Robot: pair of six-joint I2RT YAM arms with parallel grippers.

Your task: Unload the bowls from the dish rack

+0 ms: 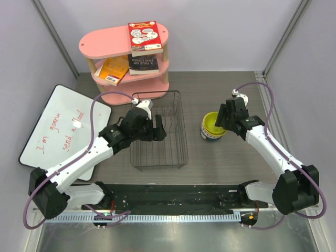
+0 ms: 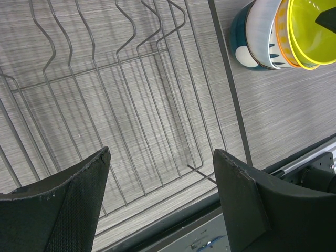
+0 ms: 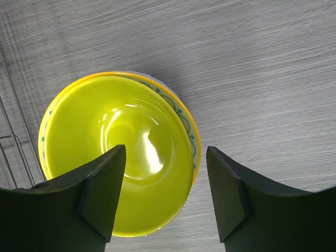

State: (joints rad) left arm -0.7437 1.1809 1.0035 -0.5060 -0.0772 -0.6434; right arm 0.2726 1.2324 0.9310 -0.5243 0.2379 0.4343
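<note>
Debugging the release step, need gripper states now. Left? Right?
Left gripper: open, empty, over the dish rack.
Right gripper: open, holding nothing, above the yellow-green bowl.

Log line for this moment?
left gripper: open, over dish rack | right gripper: open, above bowl stack | yellow-green bowl: top of stack, right of rack | rack: no bowl visible

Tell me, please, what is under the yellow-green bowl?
The yellow-green bowl rests nested in a stack of other bowls; only their rims and sides show, their insides are covered.
</note>
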